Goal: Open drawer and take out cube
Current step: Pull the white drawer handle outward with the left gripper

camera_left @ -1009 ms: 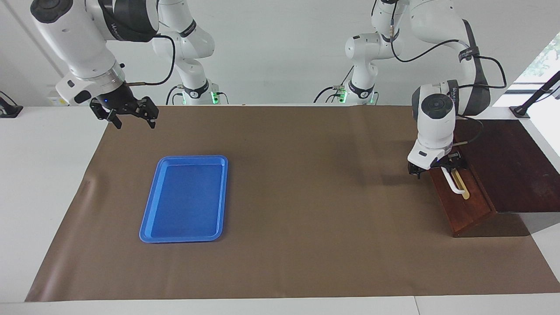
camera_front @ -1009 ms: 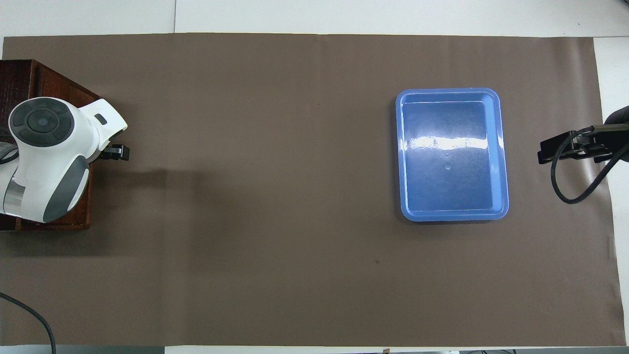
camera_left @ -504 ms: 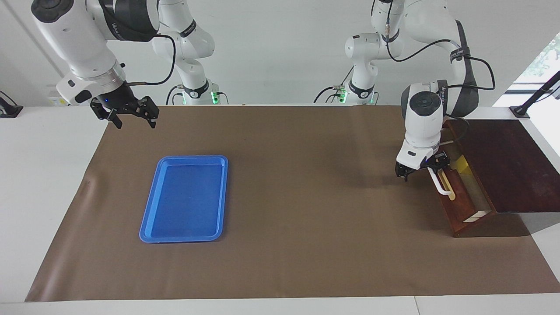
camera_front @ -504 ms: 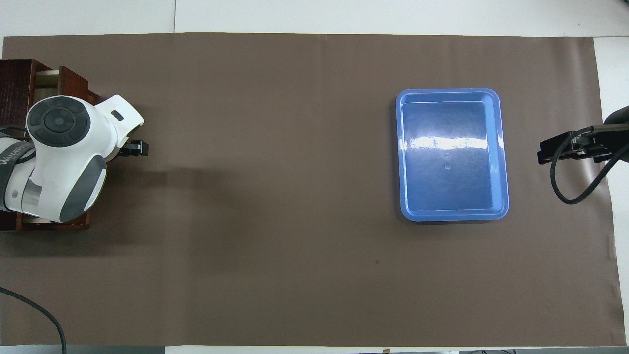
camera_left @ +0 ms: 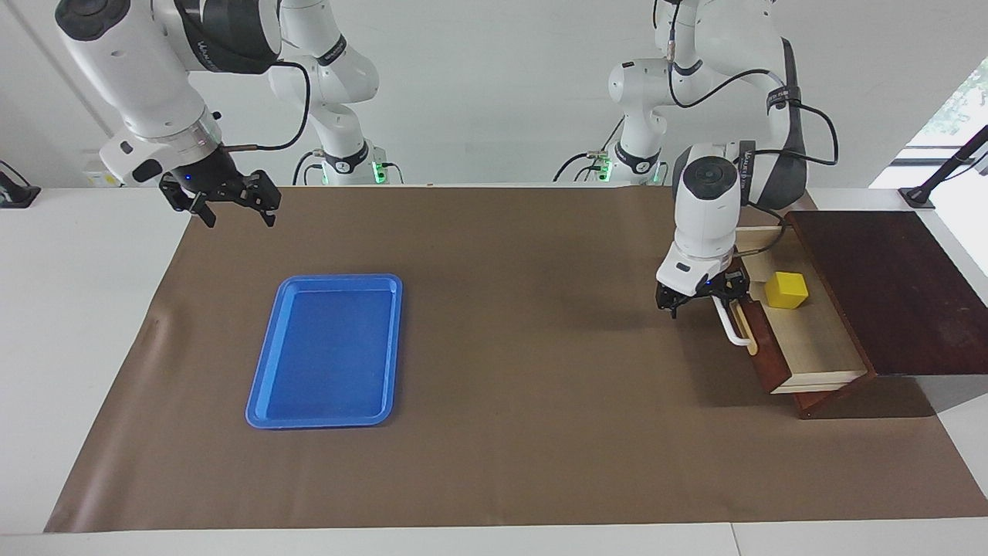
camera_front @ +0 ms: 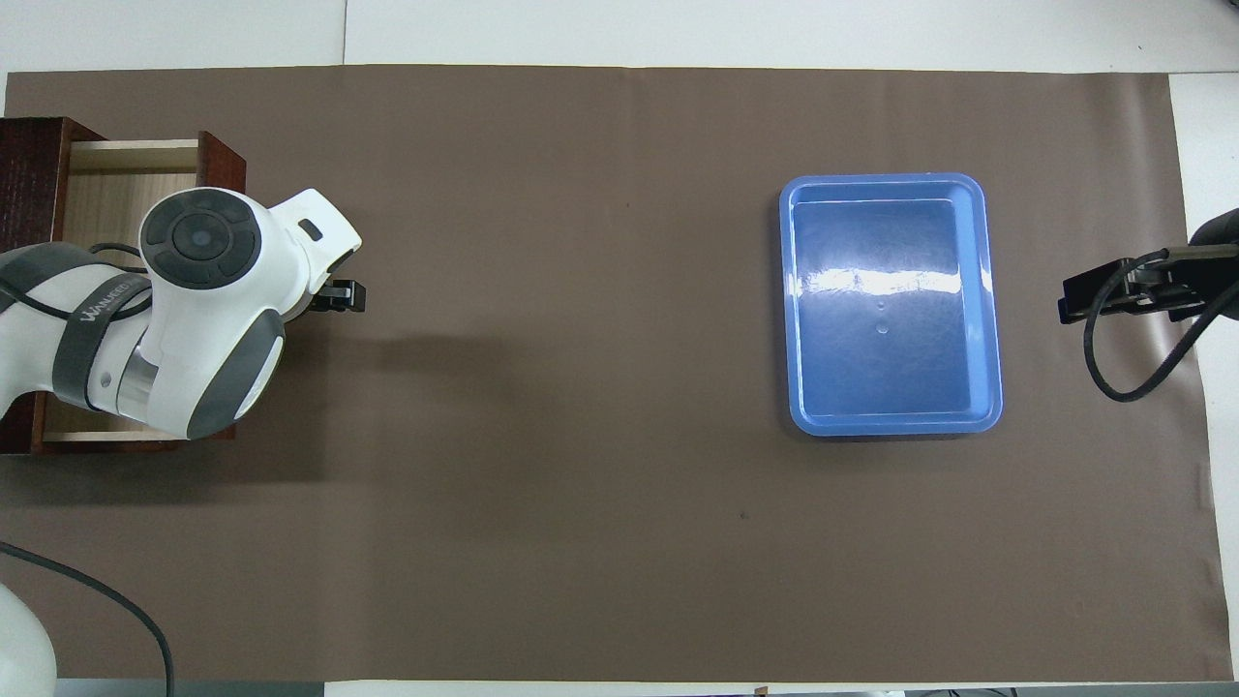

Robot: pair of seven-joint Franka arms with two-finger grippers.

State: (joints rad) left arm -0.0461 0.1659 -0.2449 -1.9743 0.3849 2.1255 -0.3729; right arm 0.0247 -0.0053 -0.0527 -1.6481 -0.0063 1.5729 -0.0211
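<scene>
The drawer (camera_left: 818, 340) stands pulled out of its dark wooden cabinet (camera_left: 895, 286) at the left arm's end of the table, its pale inside showing. In it, toward the end nearer the robots, sits the yellow cube (camera_left: 786, 289). My left gripper (camera_left: 701, 300) is at the robots' end of the white handle (camera_left: 733, 328), fingers apart around it. In the overhead view the left arm covers the cube, and only the gripper tip (camera_front: 339, 295) and part of the drawer (camera_front: 126, 184) show. My right gripper (camera_left: 231, 208) waits open above the middle of the mat's edge at the right arm's end.
A blue tray (camera_left: 340, 279) with nothing in it lies on the brown mat (camera_left: 525, 401) toward the right arm's end, also in the overhead view (camera_front: 881, 179). The right gripper's tips (camera_front: 1103, 295) show beside it there.
The left gripper has moved toward the middle of the table with the handle, and the drawer has slid out, uncovering the yellow cube. The right arm has not moved.
</scene>
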